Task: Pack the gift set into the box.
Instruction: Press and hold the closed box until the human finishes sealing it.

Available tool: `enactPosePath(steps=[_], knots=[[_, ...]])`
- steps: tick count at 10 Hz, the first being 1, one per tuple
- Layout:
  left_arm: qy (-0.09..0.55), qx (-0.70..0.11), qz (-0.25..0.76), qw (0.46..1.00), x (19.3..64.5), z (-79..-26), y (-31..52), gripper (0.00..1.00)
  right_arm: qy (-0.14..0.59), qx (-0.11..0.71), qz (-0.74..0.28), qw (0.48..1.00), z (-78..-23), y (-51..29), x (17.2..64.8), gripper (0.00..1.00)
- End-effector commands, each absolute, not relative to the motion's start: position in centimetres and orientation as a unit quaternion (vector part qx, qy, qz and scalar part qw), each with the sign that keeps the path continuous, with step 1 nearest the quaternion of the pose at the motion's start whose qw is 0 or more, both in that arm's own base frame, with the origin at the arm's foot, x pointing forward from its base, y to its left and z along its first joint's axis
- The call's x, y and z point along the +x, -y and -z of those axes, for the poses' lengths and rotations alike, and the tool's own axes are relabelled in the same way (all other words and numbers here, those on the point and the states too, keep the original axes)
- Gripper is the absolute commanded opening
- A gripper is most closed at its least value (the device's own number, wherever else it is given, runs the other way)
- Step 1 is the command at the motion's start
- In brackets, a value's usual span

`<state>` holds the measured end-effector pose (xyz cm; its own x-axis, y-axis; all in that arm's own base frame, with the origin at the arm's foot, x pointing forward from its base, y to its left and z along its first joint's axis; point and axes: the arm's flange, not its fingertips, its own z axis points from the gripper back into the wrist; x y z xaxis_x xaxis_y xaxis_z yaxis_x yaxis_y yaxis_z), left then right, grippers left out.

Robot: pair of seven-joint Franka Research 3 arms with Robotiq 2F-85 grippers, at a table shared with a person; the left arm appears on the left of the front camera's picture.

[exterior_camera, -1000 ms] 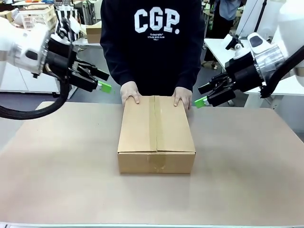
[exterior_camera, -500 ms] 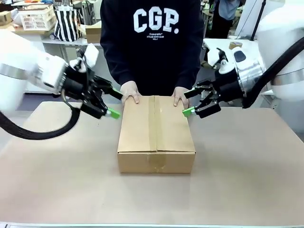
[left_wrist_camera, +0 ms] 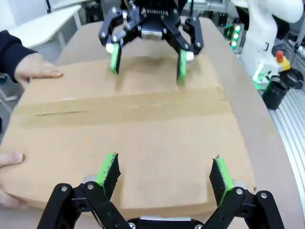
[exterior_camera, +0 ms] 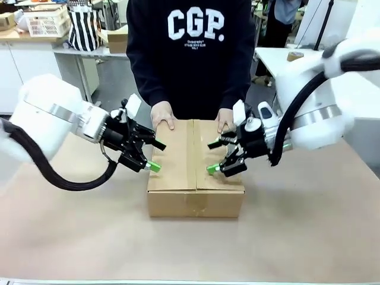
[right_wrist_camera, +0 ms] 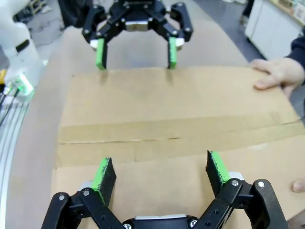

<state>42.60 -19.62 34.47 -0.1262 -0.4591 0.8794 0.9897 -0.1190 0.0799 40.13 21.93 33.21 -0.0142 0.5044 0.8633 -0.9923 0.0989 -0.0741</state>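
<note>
While the person's hands (exterior_camera: 162, 114) rest on its far edge, the closed cardboard box (exterior_camera: 195, 160) sits in the middle of the desk (exterior_camera: 309, 208). The left gripper (exterior_camera: 155, 155) and right gripper (exterior_camera: 211, 157) hover over its opposite sides, fingers spread wide, holding nothing.

Left arm (exterior_camera: 50, 113) comes in from the left, wrist bent so the left pincer (exterior_camera: 155, 155) points right and slightly down, jaws spread wide. Right arm (exterior_camera: 314, 116) comes in from the right, mirrored: right pincer (exterior_camera: 211, 157) points left and slightly down, jaws also wide. The pincers face each other tip to tip, near but not touching.
</note>
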Motion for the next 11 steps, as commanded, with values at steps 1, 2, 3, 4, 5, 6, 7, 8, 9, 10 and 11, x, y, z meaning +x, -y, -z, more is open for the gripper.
enactPosePath(steps=[1,2,3,4,5,6,7,8,9,10,11], knots=[[0.380,-0.391,0.631,0.553,43.2,-34.5,20.5,1.00,0.372,0.342,-0.587,0.632,-32.9,-21.3,41.7,1.00],[0.379,-0.397,0.624,0.557,43.3,-34.2,20.5,1.00,0.360,0.347,-0.582,0.641,-32.5,-20.9,41.9,1.00],[0.374,-0.404,0.621,0.559,43.3,-33.8,20.6,1.00,0.349,0.348,-0.580,0.649,-32.0,-20.5,42.1,1.00],[0.367,-0.403,0.623,0.561,43.2,-33.5,20.8,1.00,0.331,0.359,-0.583,0.650,-31.8,-20.2,42.3,1.00],[0.360,-0.401,0.626,0.563,43.2,-33.2,21.1,1.00,0.309,0.366,-0.586,0.653,-31.7,-19.8,42.6,1.00],[0.355,-0.401,0.630,0.562,43.2,-32.9,21.5,1.00,0.299,0.371,-0.586,0.655,-31.9,-19.2,42.8,1.00],[0.350,-0.399,0.634,0.562,43.2,-32.6,21.7,1.00,0.296,0.372,-0.583,0.659,-31.9,-18.5,43.0,1.00],[0.346,-0.398,0.636,0.563,43.3,-32.5,21.7,1.00,0.294,0.373,-0.582,0.661,-31.8,-18.2,43.0,1.00],[0.343,-0.394,0.636,0.567,43.4,-32.3,21.8,1.00,0.284,0.378,-0.584,0.659,-31.5,-17.9,43.1,1.00],[0.339,-0.390,0.638,0.571,43.4,-32.2,21.9,1.00,0.281,0.381,-0.584,0.660,-31.3,-17.8,43.1,1.00],[0.331,-0.403,0.628,0.577,43.6,-32.1,22.1,1.00,0.280,0.381,-0.591,0.654,-31.2,-17.8,43.1,1.00]])
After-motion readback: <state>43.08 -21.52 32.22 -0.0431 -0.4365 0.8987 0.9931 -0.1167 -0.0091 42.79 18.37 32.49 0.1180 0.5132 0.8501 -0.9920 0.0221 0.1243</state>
